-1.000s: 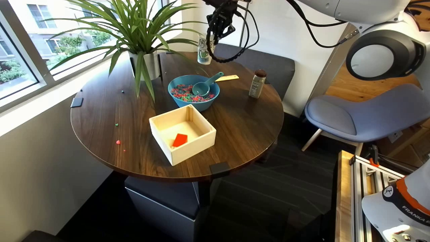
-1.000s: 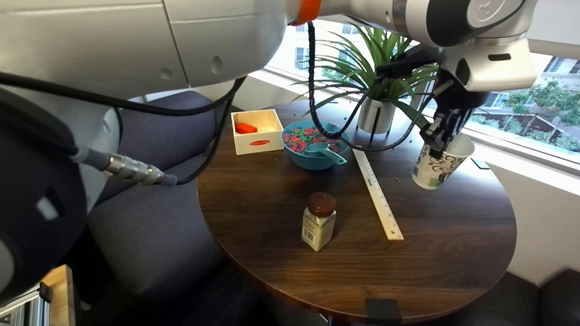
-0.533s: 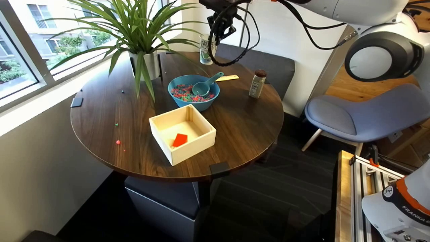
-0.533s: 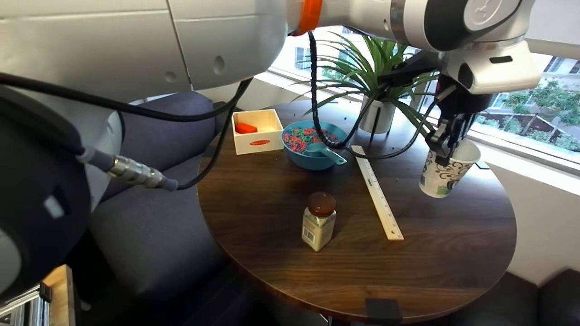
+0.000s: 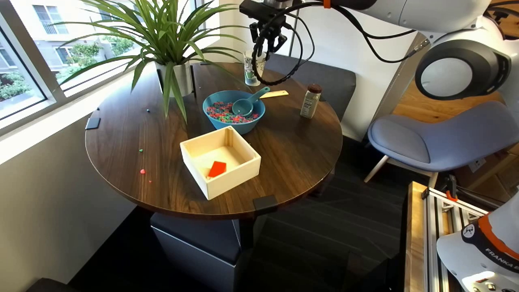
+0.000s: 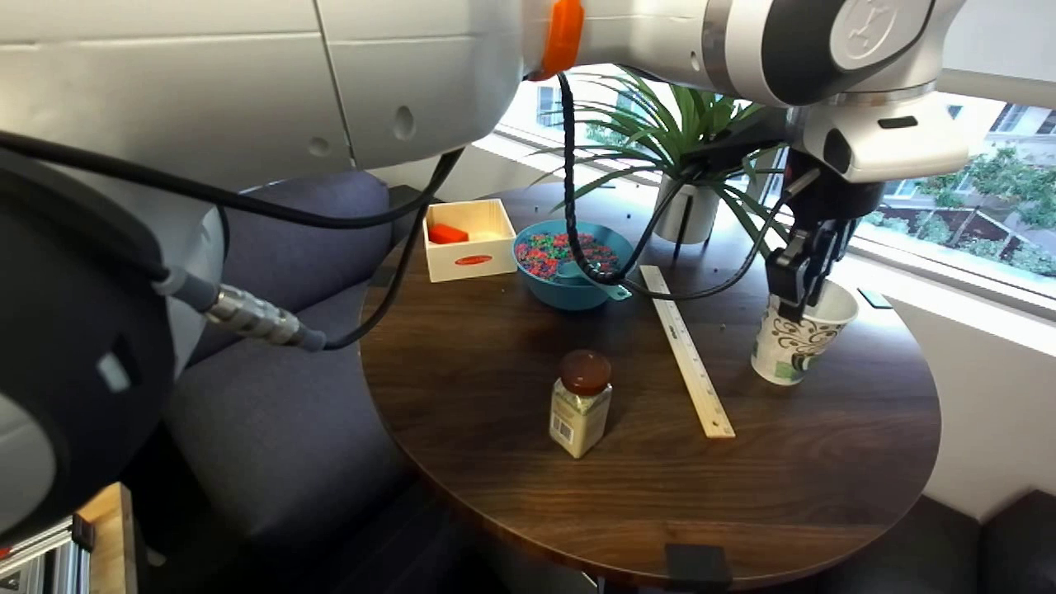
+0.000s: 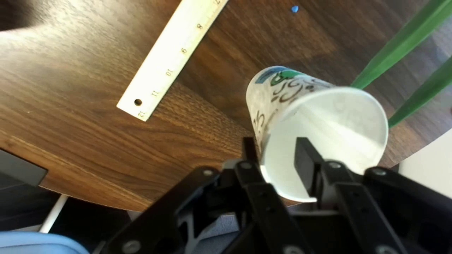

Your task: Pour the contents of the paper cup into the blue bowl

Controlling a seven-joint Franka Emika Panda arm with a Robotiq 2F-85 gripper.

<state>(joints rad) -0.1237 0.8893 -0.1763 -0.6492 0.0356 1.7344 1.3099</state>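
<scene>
Paper cup (image 5: 249,70) stands on table (image 5: 292,150), beyond blue bowl (image 5: 245,128), in an exterior view. In an exterior view, wooden ruler (image 6: 685,346) lies between them. Wrist view: pincer (image 7: 276,145) spread, one finger inside the cup, one outside.

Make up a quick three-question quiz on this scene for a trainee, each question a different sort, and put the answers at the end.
1. Multiple choice. In the wrist view, how do the fingers of the gripper stand at the paper cup?
A) pressed together
B) apart, with the rim between them
C) both inside it

2. True or false. In both exterior views, a red block shows inside the wooden box.

3. Fill the gap. The teal scoop rests in the ____.

Key: 1. B. 2. True. 3. blue bowl.
</scene>
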